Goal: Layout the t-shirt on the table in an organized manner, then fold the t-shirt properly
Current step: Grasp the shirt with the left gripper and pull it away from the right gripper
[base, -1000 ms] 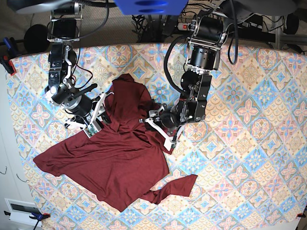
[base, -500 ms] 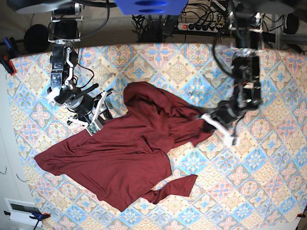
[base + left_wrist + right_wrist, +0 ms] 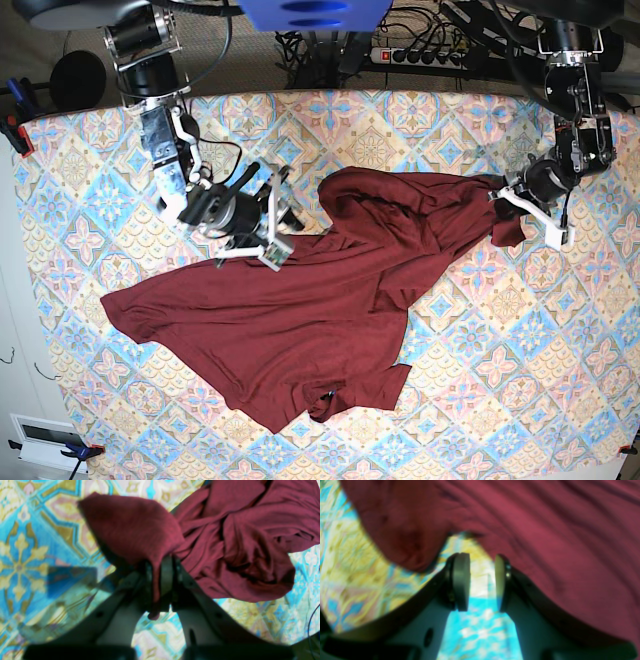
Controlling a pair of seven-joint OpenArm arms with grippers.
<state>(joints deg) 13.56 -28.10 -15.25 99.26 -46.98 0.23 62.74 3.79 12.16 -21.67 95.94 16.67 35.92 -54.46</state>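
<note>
Maroon t-shirt [image 3: 330, 300] — rumpled, stretched across the table [image 3: 560, 380]

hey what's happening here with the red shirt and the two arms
A two-armed robot is spreading a maroon t-shirt out on the patterned table. The left end effector is shut on a bunch of the fabric and holds it out near the table's far right side in the base view, so the cloth stretches across. The right end effector is open at the shirt's edge, with nothing between its pads. The shirt is rumpled and not yet flat, and no folding has begun.
</note>
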